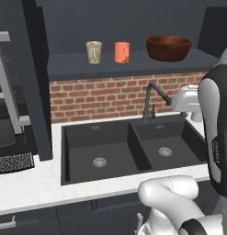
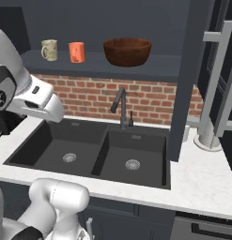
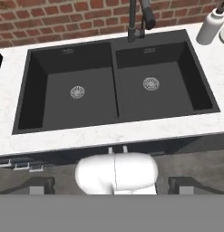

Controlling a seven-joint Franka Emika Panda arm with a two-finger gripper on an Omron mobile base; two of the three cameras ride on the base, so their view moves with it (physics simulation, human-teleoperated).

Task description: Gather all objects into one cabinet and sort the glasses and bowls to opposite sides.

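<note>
Tumblers (image 1: 93,52) sat at 9 o'clock of bowl (image 1: 169,48), already sorted apart; gripper (image 3: 111,186) hung spread wide, empty, above sink (image 3: 114,84).

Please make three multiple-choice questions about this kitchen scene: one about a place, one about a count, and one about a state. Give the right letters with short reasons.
1. Where does the reddish-brown bowl stand?
A. in the sink
B. on the open shelf above the brick wall
C. on the counter

2. How many tumblers stand on that shelf?
A. one
B. two
C. four

3. What is the state of the claw?
A. open, holding nothing
B. shut on a tumbler
C. shut on the tap

Answers:
1 B, the bowl stands at the shelf's right end, above the sink.
2 B, a beige tumbler and an orange tumbler stand side by side.
3 A, the hand view shows its tips far apart with nothing between them.
</note>
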